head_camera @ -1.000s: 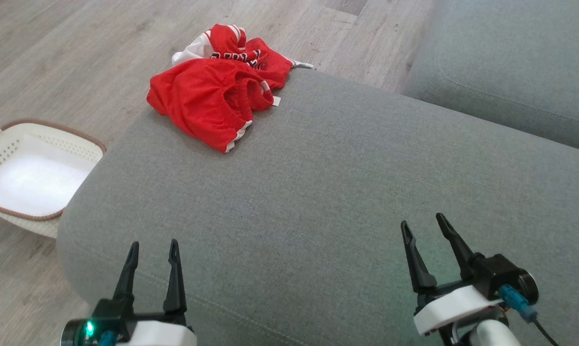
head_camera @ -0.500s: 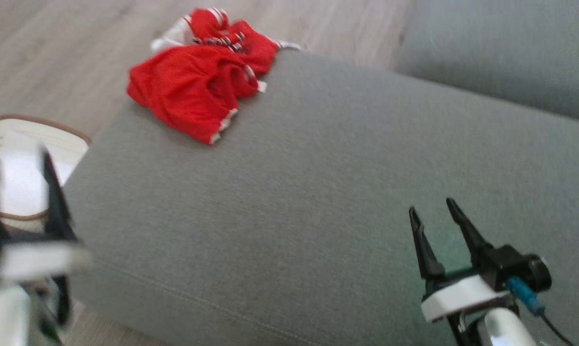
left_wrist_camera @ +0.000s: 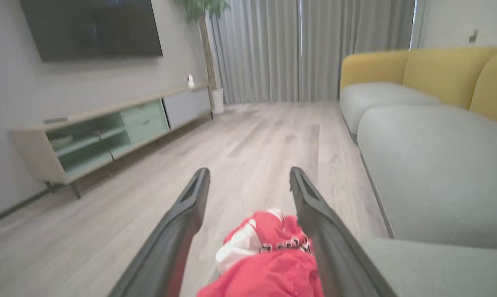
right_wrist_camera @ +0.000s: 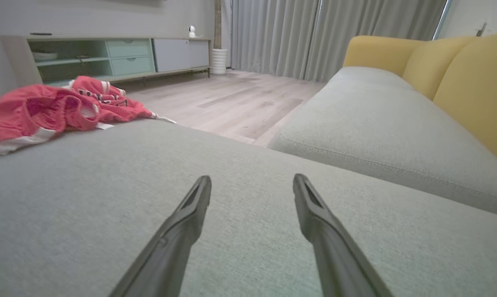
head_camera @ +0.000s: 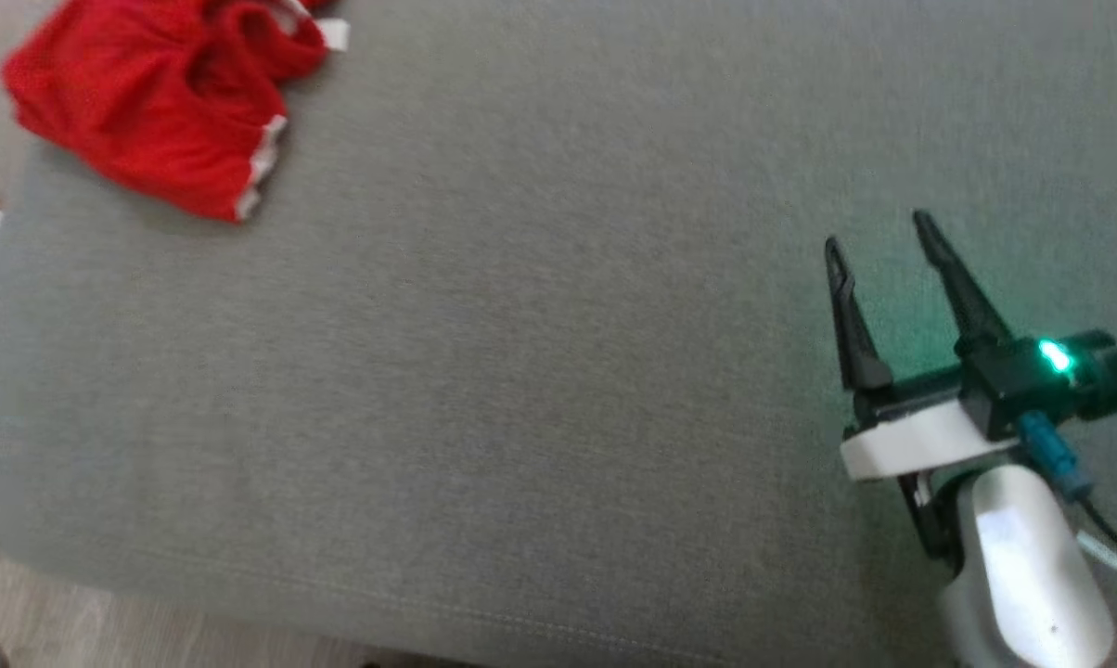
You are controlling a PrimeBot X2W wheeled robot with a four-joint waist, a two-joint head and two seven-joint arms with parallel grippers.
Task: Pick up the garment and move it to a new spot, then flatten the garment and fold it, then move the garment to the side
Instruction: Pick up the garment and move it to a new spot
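A crumpled red garment with white trim (head_camera: 150, 102) is lying at the far left corner of a grey sofa seat cushion (head_camera: 540, 390), and part of it is hanging over the cushion's far edge towards the pale wooden floor (left_wrist_camera: 252, 136). In the head view the right gripper (head_camera: 877, 231) is being held over the right side of the cushion, well apart from the garment. Its two dark fingers are being kept spread wide and nothing is being gripped between them. A green light (head_camera: 1055, 357) is glowing on its body. In the right wrist view its fingertips are being held low above the bare grey fabric, with the garment far off to the left. The left gripper (left_wrist_camera: 249, 170) is being held above the garment, pointing out across the floor. Its jaws are likewise being kept wide apart and nothing is being clamped. The red cloth is being seen in the gap between the lower parts of the fingers, but whether it is being touched cannot be told. Beyond the garment, a low media cabinet (left_wrist_camera: 104, 132) is standing against the left wall under a dark television (left_wrist_camera: 91, 27). Grey curtains (left_wrist_camera: 314, 49) are hanging at the far end, and a second grey seat with yellow backrests (left_wrist_camera: 438, 70) is lying to the right.
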